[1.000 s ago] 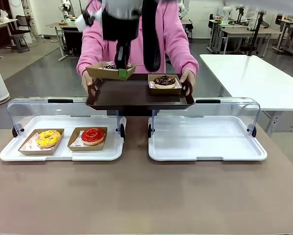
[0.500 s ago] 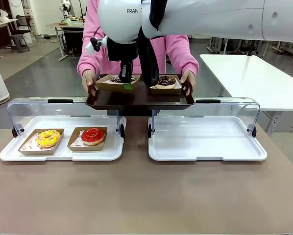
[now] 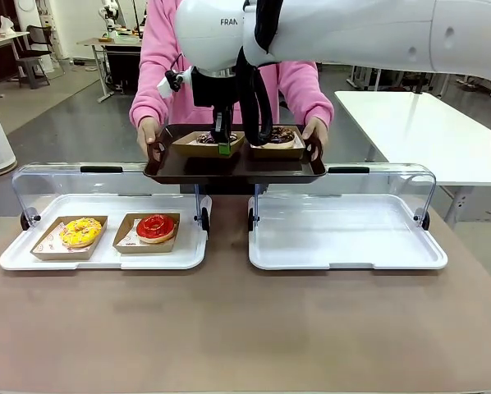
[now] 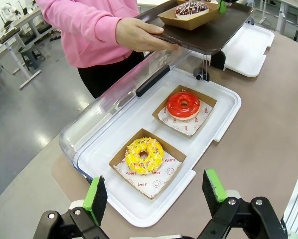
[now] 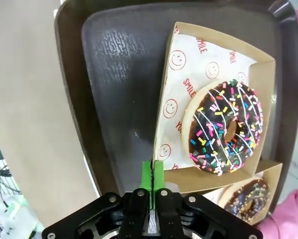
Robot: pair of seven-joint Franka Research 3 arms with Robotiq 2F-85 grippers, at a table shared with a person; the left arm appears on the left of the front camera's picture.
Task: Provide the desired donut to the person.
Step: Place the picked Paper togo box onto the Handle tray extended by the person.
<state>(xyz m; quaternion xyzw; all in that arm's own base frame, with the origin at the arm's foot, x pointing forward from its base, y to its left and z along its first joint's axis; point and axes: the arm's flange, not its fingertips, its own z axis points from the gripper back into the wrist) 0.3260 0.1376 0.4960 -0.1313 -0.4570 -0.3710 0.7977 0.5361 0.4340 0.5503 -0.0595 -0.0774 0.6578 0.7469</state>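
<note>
Pinching the cardboard tray (image 5: 214,104) of the chocolate sprinkled donut (image 5: 227,128), right gripper (image 5: 152,175) rests it on the person's dark serving tray (image 3: 234,167) — release remains; left gripper (image 4: 156,195) gapes wide, empty.

A robotics lab: rows of work tables (image 3: 393,49) with other equipment.

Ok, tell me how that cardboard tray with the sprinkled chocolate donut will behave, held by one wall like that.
The right gripper pinches a thin wall of the cardboard tray, so that wall may flex. The sprinkled chocolate donut sits off to one side of the grip, so the tray could tilt. It looks light, and the dark serving tray lies just beneath.
</note>
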